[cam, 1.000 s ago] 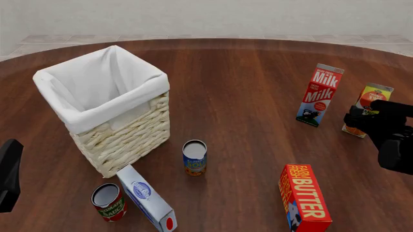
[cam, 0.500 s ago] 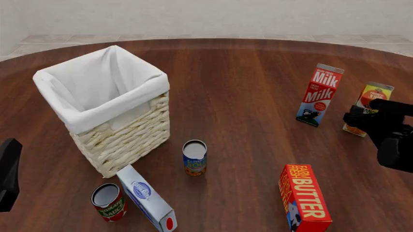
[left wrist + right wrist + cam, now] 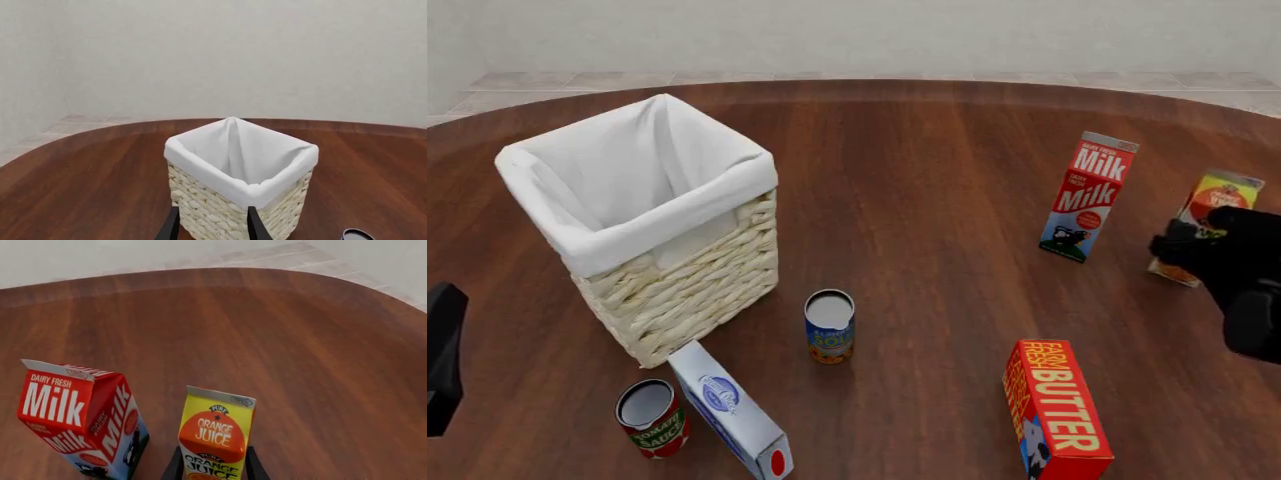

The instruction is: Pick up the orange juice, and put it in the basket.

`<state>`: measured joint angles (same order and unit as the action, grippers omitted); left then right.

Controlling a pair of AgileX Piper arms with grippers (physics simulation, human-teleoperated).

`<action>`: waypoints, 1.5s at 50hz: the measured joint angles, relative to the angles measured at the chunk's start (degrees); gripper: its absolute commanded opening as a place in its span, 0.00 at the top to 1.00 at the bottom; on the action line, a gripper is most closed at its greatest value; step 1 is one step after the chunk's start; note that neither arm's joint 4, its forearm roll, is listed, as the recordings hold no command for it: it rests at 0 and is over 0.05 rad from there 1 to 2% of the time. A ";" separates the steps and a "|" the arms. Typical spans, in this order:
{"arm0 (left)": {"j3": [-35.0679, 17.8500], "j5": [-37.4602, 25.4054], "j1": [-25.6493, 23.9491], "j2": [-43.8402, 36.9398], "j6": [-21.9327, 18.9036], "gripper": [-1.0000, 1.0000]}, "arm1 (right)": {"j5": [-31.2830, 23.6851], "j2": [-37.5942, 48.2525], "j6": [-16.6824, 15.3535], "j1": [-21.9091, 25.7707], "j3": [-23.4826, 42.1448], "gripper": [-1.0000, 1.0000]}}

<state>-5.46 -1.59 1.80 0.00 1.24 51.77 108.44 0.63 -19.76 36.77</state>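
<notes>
The orange juice (image 3: pixel 1217 203), a yellow carton with an orange label, stands slightly tilted at the table's far right. In the right wrist view the carton (image 3: pixel 215 432) sits between the two dark fingers. My right gripper (image 3: pixel 1190 247) is shut on its lower part, and its fingers (image 3: pixel 175 466) press the carton's sides. The basket (image 3: pixel 681 215), pale wicker with a white liner, stands at the left of the table. My left gripper (image 3: pixel 212 227) is open and empty, facing the basket (image 3: pixel 267 192) from the near side. Its arm shows at the front view's left edge.
A red-and-white Milk carton (image 3: pixel 1089 196) stands just left of the juice, also in the right wrist view (image 3: pixel 73 407). A Butter box (image 3: pixel 1054 410) lies at the front right. A blue can (image 3: pixel 829 326), a tomato sauce can (image 3: pixel 650 417) and a white-blue box (image 3: pixel 731 412) are near the basket's front.
The right gripper and the orange juice have shifted together to the right, away from the Milk carton. The left arm has barely moved.
</notes>
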 measured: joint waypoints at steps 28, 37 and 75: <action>-0.86 -0.64 0.02 0.00 0.19 0.00 | -4.57 -29.87 -0.94 1.70 -12.75 1.00; -1.32 -1.06 0.28 0.00 0.16 0.00 | -12.51 -48.01 -3.37 4.67 -14.42 1.00; -5.27 -4.51 1.52 0.00 -0.19 0.00 | -13.48 -51.77 -17.51 36.40 -3.21 1.00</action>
<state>-10.73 -6.10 3.31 0.00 1.05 38.29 56.67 -16.88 16.64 33.56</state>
